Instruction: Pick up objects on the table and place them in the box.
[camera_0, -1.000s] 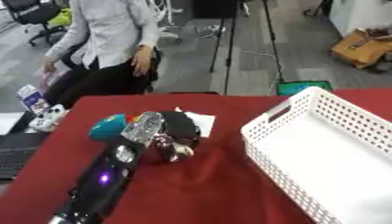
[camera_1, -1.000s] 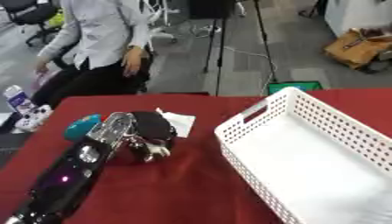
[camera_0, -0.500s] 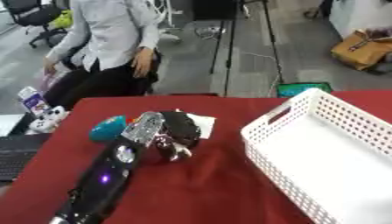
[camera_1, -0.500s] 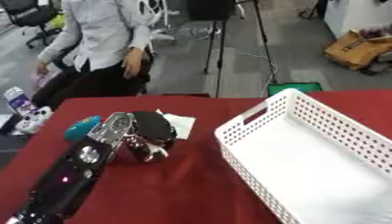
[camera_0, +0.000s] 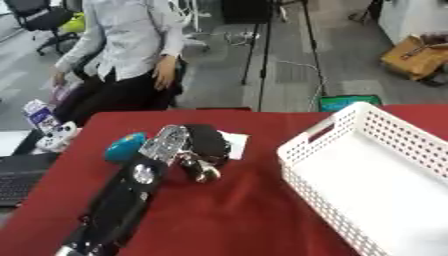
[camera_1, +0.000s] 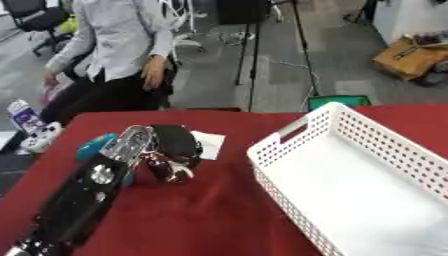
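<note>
My left robot hand (camera_0: 194, 152) is on the red tabletop (camera_0: 227, 210), with its fingers curled down. I judge this as the grasp step, because the hand is near the white sheet, though I cannot tell whether it has an object yet. I cannot say what is at the fingers; I see only a black, rounded shape, which may or may not be part of the hand itself, with something small and shiny under the fingers. Just beside the wrist, at about 9 o'clock from the hand, lies a teal object (camera_0: 124, 146). Under the hand, toward 2 o'clock, a white sheet (camera_0: 234, 144) shows on the cloth. The white perforated box (camera_0: 308, 150) stands well apart at 3 o'clock from the hand, and I see nothing inside it. So I think the task is at its beginning: no object is placed, and at least the teal one is left.

The right eye view shows more of the box floor and its far right wall. The left eye view shows a laptop edge (camera_0: 16, 176) at 8 o'clock, which the other view does not show. My right robot hand appears in no view.
</note>
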